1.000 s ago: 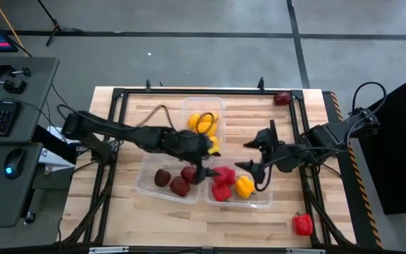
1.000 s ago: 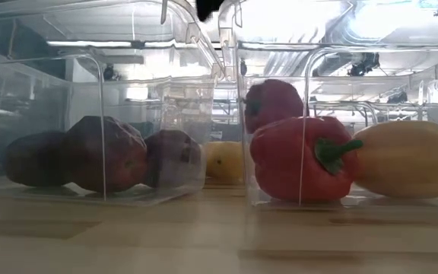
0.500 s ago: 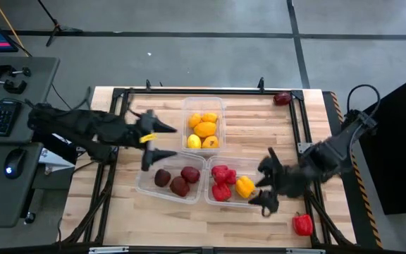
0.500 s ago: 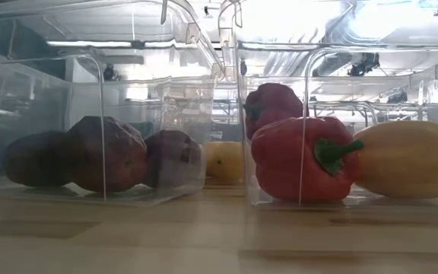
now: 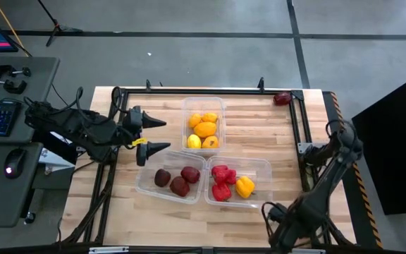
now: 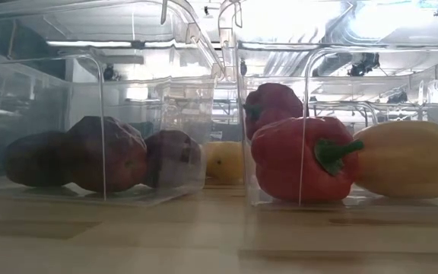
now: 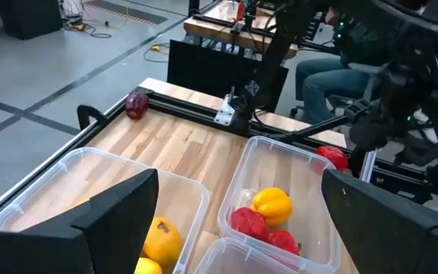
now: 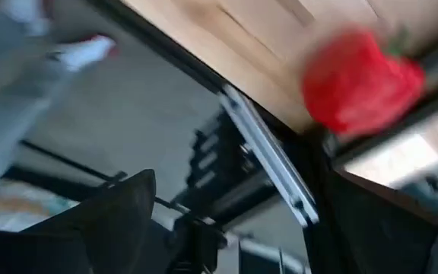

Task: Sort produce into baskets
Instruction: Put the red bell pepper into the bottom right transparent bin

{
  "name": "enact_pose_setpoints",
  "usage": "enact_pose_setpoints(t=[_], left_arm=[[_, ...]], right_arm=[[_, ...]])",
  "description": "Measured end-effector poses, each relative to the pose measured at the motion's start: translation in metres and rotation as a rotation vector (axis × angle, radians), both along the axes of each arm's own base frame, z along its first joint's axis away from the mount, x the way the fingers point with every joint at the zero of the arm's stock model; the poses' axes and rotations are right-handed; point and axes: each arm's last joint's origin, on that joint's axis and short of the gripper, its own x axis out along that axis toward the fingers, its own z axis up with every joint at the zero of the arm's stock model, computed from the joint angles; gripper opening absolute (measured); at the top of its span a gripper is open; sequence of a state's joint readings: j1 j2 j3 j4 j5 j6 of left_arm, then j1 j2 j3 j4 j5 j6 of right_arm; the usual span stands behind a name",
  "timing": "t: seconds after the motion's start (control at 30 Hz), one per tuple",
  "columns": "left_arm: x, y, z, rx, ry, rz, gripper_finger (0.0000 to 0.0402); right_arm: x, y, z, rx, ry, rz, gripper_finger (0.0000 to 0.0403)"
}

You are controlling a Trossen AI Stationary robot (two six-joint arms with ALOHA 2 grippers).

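Note:
Three clear baskets stand mid-table. The far one (image 5: 219, 113) holds lemons and oranges (image 5: 204, 129). The near left one (image 5: 146, 182) holds maroon fruits (image 5: 178, 180). The near right one (image 5: 263, 185) holds red and yellow peppers (image 5: 230, 183). My left gripper (image 5: 157, 135) is open and empty, left of the far basket. My right gripper (image 5: 279, 227) is open and empty at the table's near right corner. A blurred red pepper (image 8: 360, 80) shows beyond its fingers in the right wrist view; in the high view the right arm hides it.
A dark red fruit (image 5: 282, 98) lies at the far right corner beside the black frame rail (image 5: 210, 90). A side desk with keyboard and mouse stands left of the table. In the left wrist view a seated person (image 7: 333, 72) shows beyond the table's right side.
My left gripper has drawn back from over the near left basket toward the table's left edge, open throughout. My right gripper has gone from over the pepper basket toward the near edge, down to the near right corner.

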State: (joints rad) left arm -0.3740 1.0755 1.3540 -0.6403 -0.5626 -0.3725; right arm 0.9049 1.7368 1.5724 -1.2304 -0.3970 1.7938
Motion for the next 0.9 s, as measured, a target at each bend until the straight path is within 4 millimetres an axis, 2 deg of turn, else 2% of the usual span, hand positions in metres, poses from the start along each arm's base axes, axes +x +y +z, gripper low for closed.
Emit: enact_pose_setpoints(t=[0.23, 0.53, 0.9], left_arm=[[0.000, 0.000, 0.000, 0.021, 0.005, -0.012, 0.0356], [0.000, -0.001, 0.000, 0.012, 0.007, -0.033, 0.0356], [0.000, -0.001, 0.000, -0.021, 0.000, -0.023, 0.0356]], right_arm=[[-0.023, 0.016, -0.044, 0.015, 0.283, 0.012, 0.0374], [-0.033, -0.004, -0.096, -0.017, 0.344, -0.071, 0.0374], [-0.043, -0.021, -0.122, -0.117, 0.395, -0.116, 0.0374]])
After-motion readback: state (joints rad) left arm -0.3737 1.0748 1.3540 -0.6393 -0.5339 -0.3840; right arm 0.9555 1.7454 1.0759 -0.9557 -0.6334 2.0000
